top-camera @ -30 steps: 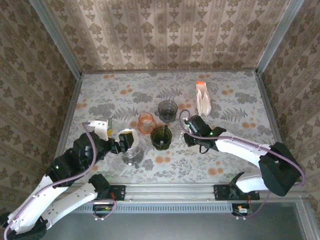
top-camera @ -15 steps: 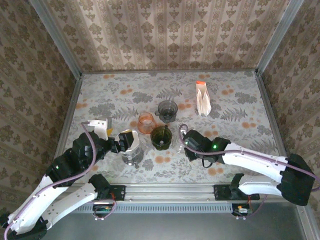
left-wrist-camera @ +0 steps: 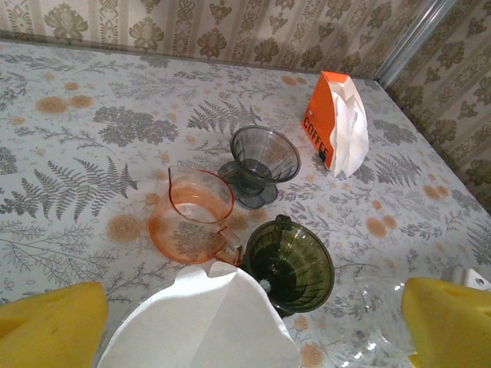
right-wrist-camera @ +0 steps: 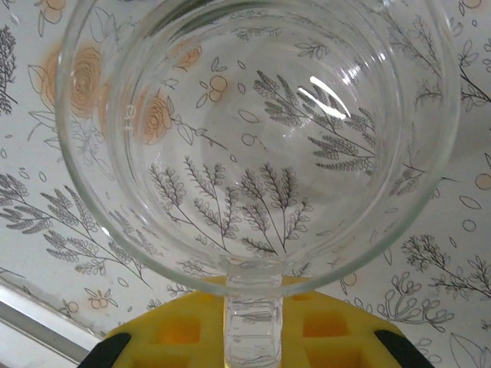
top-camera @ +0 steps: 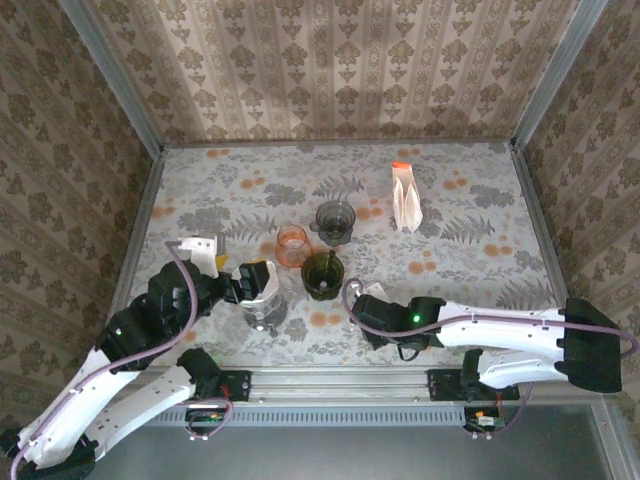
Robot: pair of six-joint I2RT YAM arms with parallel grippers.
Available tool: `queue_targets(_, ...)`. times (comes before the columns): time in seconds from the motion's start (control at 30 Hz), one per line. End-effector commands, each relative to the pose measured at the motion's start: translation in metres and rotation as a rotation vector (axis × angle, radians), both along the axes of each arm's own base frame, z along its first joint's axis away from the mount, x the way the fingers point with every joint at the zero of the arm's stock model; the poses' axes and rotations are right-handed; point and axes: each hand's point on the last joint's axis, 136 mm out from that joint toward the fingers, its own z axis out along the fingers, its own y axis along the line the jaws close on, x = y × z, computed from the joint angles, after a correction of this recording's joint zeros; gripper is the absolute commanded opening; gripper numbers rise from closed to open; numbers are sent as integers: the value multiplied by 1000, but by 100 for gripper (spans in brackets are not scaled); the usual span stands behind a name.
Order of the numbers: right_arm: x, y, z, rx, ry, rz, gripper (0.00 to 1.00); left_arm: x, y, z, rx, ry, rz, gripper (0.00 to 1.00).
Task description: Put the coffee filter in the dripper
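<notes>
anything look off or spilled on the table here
Nothing stands out. The grey dripper, green dripper and orange glass cup stand upright, the white filters sit in their orange pack, and nothing is spilled or broken.

Kind of place: a robot test cell in a lab, dressed up as a home kitchen corner.
Walls: beige damask-patterned wallpaper panels (top-camera: 340, 60) close the cell at 9, 12 and 3 o'clock, joined by bare aluminium corner posts (top-camera: 112, 75).
Table: a grey tabletop printed with ferns and orange flowers (top-camera: 230, 190), homely rather than a workbench.
Rig: a slotted metal rail (top-camera: 340, 380) at 6 o'clock carries white-and-black robot arms (top-camera: 130, 345) trailing purple cables (top-camera: 183, 285).
Coffee ware: an orange-and-white packet marked COFFEE (left-wrist-camera: 335, 123) at 1 o'clock. Near the centre are a smoke-grey plastic dripper (left-wrist-camera: 265, 157), an orange glass cup (left-wrist-camera: 196, 215) and a dark green plastic dripper (left-wrist-camera: 290, 264). There is also a white paper coffee filter (left-wrist-camera: 203, 322) and a clear glass dripper (right-wrist-camera: 261, 138).
</notes>
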Motion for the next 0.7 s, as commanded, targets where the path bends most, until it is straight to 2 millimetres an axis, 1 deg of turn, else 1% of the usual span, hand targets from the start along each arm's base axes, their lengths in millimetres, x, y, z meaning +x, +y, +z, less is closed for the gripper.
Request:
queue_targets(0.0, 2, 5, 4, 20, -10, -23, 24, 0, -2, 5, -13, -10, -10, 100)
queue_targets(0.03, 1, 6, 5, 23, -10, -21, 29, 0, -1, 5, -14, -12, -9, 100)
queue_targets(0.07, 1, 6, 8, 29, -14, -19, 37, 0, -1, 6, -17, -14, -9, 100)
queue_targets(0.17, 2, 4, 17, 41, -30, -18, 55, -1, 0, 9, -17, -19, -11, 100)
queue_targets(0.27, 2, -1, 32, 54, -49, -18, 66, -1, 0, 12, -17, -27, -13, 100)
queue_targets(0.37, 4, -4, 54, 82, -80, -19, 70, -1, 1, 17, -16, -41, -15, 100)
queue_targets(0.43, 6, 0, 71, 117, -98, -5, 71, -2, 3, 20, -9, -51, -13, 100)
queue_targets(0.5, 7, 14, 85, 169, -88, 22, 73, -2, 7, 25, -2, -64, -2, 100)
queue_targets(0.53, 8, 24, 91, 203, -69, 35, 73, -3, 11, 28, 2, -76, 5, 100)
queue_targets(0.6, 14, 45, 95, 254, -25, 51, 72, -4, 19, 34, 7, -98, 28, 100)
queue_targets(0.67, 22, 67, 91, 310, 44, 52, 71, -7, 28, 39, 3, -119, 47, 100)
